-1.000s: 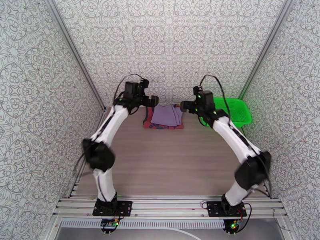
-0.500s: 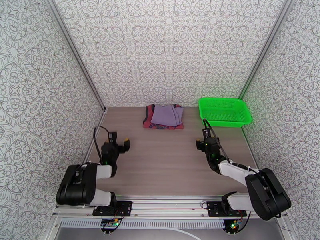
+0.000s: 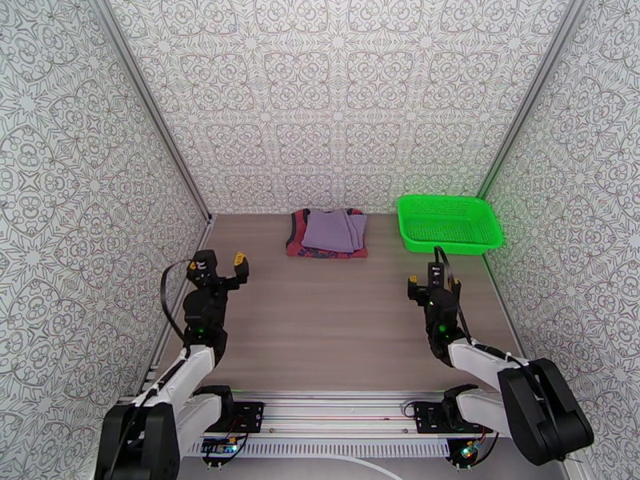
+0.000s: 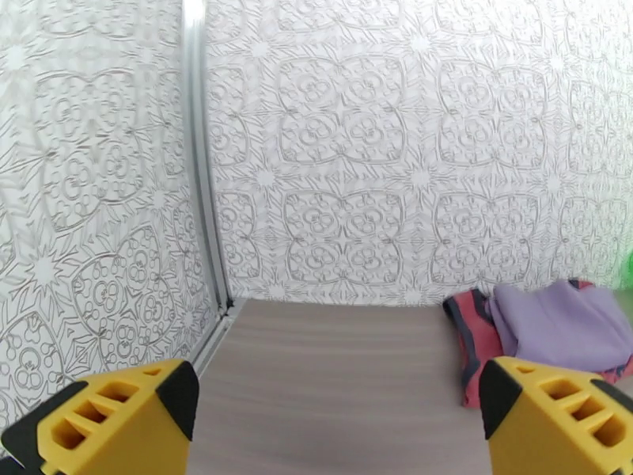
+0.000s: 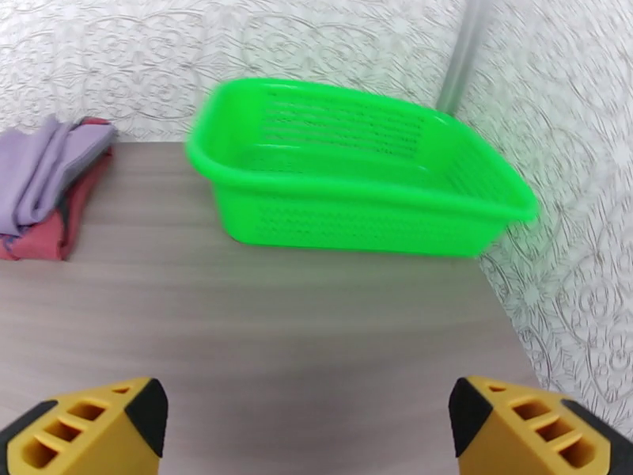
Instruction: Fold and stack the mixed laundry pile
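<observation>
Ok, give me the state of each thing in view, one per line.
red tank top: folded, bottom of the stack.
lavender garment: folded, lying on the red tank top.
green basket: upright, empty.
left gripper: open, holding nothing.
right gripper: open, holding nothing.

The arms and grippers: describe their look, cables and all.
The left arm and right arm have white links, black joints and green lights. A black cable loops beside each wrist. The left gripper and right gripper carry yellow wedge-shaped fingers with slotted holes and black inner faces.
</observation>
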You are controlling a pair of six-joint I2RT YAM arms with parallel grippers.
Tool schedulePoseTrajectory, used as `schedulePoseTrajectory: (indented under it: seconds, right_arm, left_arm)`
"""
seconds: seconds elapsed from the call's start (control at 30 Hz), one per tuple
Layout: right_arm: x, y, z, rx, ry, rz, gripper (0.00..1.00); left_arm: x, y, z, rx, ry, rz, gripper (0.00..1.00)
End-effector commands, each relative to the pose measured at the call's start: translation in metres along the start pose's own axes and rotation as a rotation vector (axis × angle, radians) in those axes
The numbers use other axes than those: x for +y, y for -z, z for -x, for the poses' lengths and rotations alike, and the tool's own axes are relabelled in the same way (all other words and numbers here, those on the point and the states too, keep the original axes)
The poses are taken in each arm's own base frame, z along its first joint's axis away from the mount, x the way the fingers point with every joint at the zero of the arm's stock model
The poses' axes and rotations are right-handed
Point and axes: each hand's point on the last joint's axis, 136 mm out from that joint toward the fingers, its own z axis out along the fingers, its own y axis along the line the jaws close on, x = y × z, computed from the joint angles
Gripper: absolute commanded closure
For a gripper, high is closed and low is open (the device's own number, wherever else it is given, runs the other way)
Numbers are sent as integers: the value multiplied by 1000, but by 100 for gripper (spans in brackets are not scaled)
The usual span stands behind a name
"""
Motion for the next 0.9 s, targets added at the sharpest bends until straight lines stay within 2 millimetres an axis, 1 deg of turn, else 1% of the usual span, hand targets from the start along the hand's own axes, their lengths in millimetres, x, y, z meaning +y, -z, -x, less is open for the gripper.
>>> schedulePoseTrajectory:
  seconds: [0.0,0.03,0.1,0.13,0.17,0.2,0.27,0.33,0.37,0.43,0.6,0.73,0.87]
  right_arm:
    - [-5,-7,20,-116,-71,15,1]
    - [-8,-10,17,-120,-88,23,1]
    - [-15,-21,2,-119,-144,34,1]
    - [-18,-24,1,-147,-161,31,1]
    - [-20,-24,3,-156,-180,42,1]
    - [-22,-27,0,-111,-185,40,1]
    - [-24,-38,-3,-55,-193,40,1]
    - [-9,-51,-1,-8,-152,110,1]
    - [-5,-54,-6,33,-135,126,1]
    - [-5,-53,-4,15,-140,129,1]
    - [-5,-52,-4,14,-137,130,1]
    - [-5,-52,-4,16,-135,131,1]
    - [-5,-52,-4,15,-135,131,1]
  left_arm:
    - [11,4,-67,144,56,11,0]
    - [8,1,-68,129,67,-5,1]
    - [2,-7,-83,141,49,-51,1]
    - [3,-11,-92,152,53,-49,0]
    - [2,-16,-93,124,56,-64,1]
    - [1,-17,-95,159,70,-92,0]
    - [8,-26,-101,234,73,-36,1]
    - [-3,-38,-105,264,47,-78,1]
    - [-6,-41,-110,316,37,-87,1]
    - [-10,-45,-110,317,8,-72,0]
    - [-10,-45,-110,319,-1,-64,1]
    - [-18,-47,-112,338,-49,-62,0]
    - [-19,-47,-112,336,-59,-57,1]
